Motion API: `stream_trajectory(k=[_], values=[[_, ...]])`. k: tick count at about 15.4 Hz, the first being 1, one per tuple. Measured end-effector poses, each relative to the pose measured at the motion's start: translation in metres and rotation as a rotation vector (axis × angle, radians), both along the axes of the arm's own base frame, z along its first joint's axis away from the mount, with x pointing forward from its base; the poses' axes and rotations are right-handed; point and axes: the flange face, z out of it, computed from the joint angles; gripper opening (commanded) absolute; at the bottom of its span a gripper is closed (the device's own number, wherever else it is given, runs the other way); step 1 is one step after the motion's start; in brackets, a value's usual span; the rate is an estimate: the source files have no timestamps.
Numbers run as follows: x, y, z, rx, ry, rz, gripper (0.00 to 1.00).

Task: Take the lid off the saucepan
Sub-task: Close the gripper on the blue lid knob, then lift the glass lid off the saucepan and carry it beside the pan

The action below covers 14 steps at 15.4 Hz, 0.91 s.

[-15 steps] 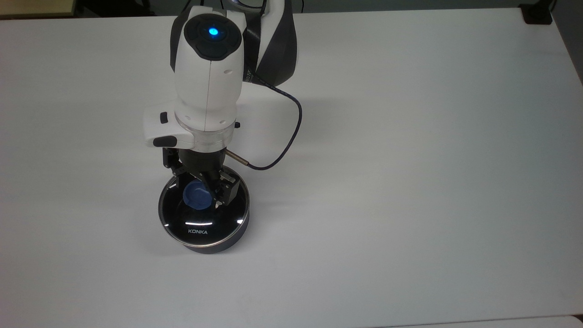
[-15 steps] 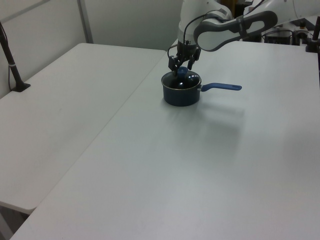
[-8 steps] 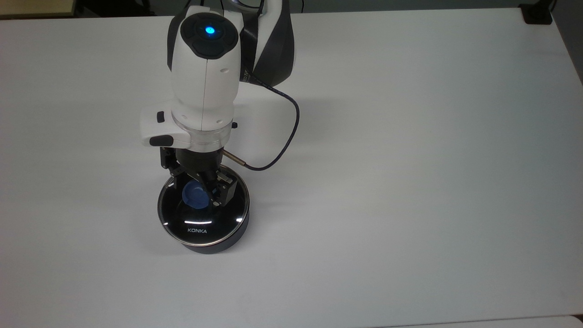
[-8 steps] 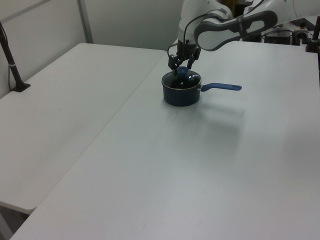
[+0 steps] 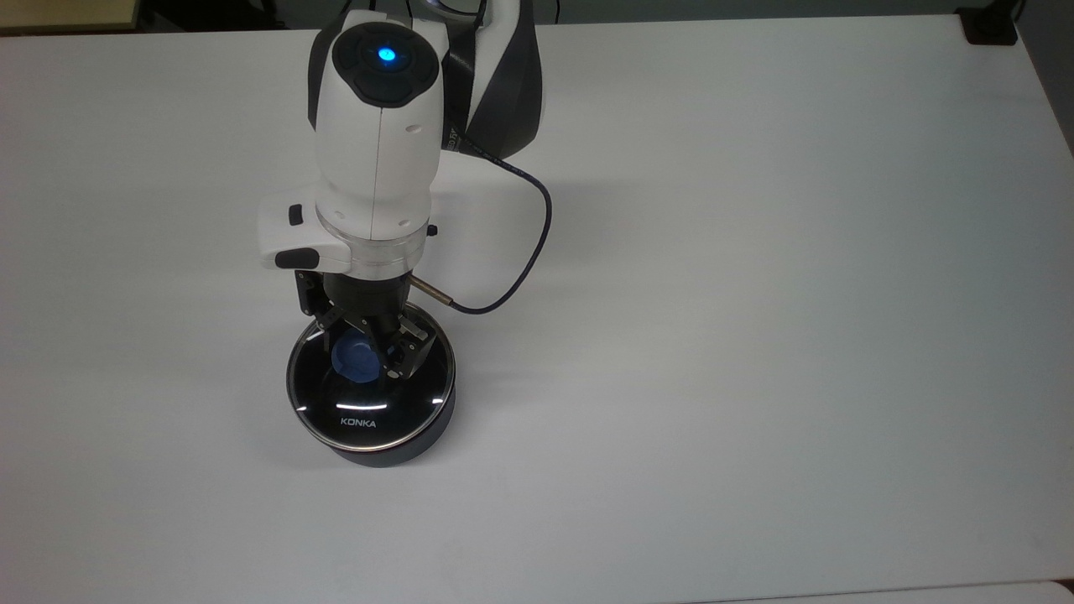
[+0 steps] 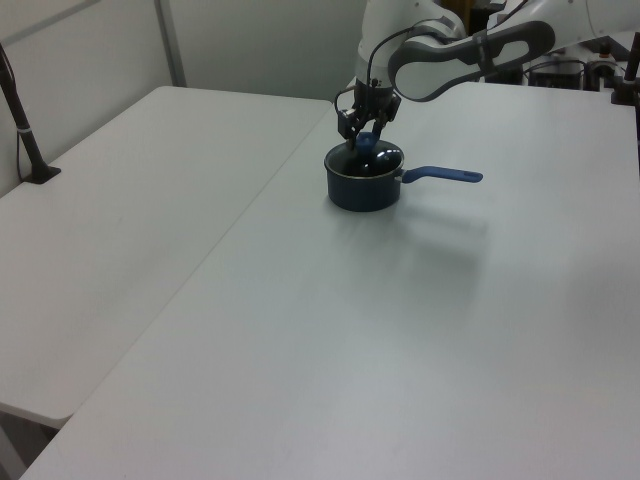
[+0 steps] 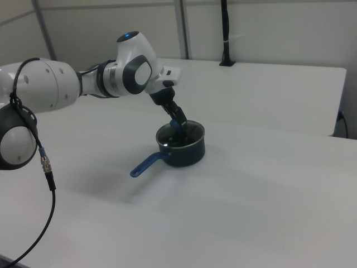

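The saucepan (image 5: 393, 450) stands on the white table, dark blue-grey outside, its long blue handle (image 6: 445, 175) pointing toward the left view's right. The glass lid (image 5: 369, 413) with a silver rim and white "KONKA" lettering sits on top of it, looking slightly tilted in the right view. My gripper (image 5: 361, 352) reaches down from the arm onto the lid's centre, its fingers shut on the blue knob (image 5: 354, 362). In the right view the gripper (image 7: 177, 124) stands over the pan (image 7: 188, 155), and the handle (image 7: 146, 164) points toward the right view's lower left.
The arm's dark cable (image 5: 533, 252) loops out over the table toward the top view's right. A black post (image 6: 25, 130) stands at the table's far edge in the left view's left. A seam (image 6: 240, 220) runs between two tabletops.
The gripper and the lid's knob have shifted a little toward the top view's left. The lid's rim has moved with them against the pan body.
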Motion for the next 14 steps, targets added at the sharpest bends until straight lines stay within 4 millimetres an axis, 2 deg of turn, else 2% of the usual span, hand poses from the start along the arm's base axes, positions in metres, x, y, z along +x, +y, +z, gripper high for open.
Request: stream_trajectory(k=[5, 9, 12, 14], values=[[-0.001, -0.001, 0.008, 0.006, -0.011, -0.004, 0.57], [-0.008, -0.003, 0.045, 0.025, -0.058, -0.011, 0.57], [-0.021, -0.005, 0.058, 0.034, -0.059, -0.015, 0.57], [-0.037, -0.007, 0.069, 0.043, -0.062, -0.014, 0.57]])
